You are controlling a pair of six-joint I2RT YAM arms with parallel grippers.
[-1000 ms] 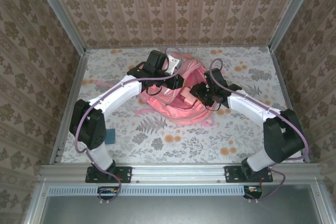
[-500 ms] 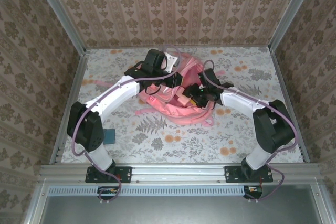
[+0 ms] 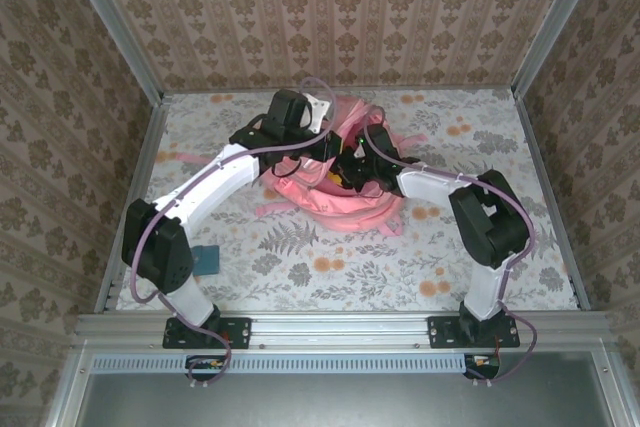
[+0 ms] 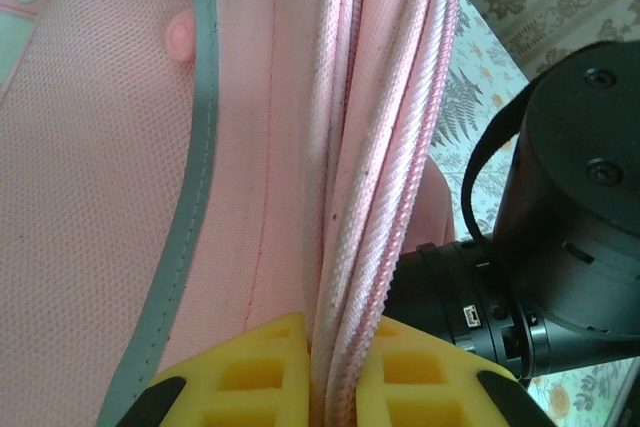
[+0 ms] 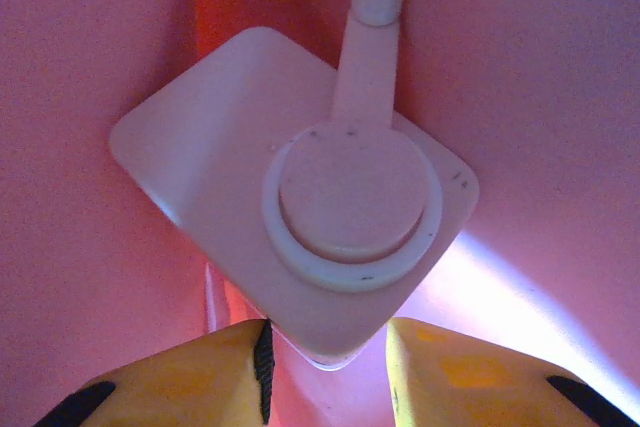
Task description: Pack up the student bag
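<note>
The pink student bag (image 3: 335, 199) lies in the middle of the table, its opening held up. My left gripper (image 3: 326, 139) is shut on the bag's pink corded rim (image 4: 375, 177), which runs between its yellow fingers (image 4: 250, 372). My right gripper (image 3: 347, 169) reaches inside the bag, surrounded by pink lining (image 5: 80, 247). A white squarish thing with a raised round disc and a stem (image 5: 350, 197) lies just ahead of it. One corner of that thing sits between the parted jaws of the right gripper (image 5: 325, 337). The left finger touches the corner and a gap shows beside the right finger.
A small teal object (image 3: 207, 260) lies on the floral cloth (image 3: 330, 272) by the left arm's base. Patterned walls close the table on three sides. The right arm's black wrist (image 4: 570, 207) sits close beside the left gripper.
The right arm has pushed left, deeper into the bag, carrying the white thing inside, and its jaws have narrowed. The left gripper has lifted the bag's rim slightly and kept its hold.
</note>
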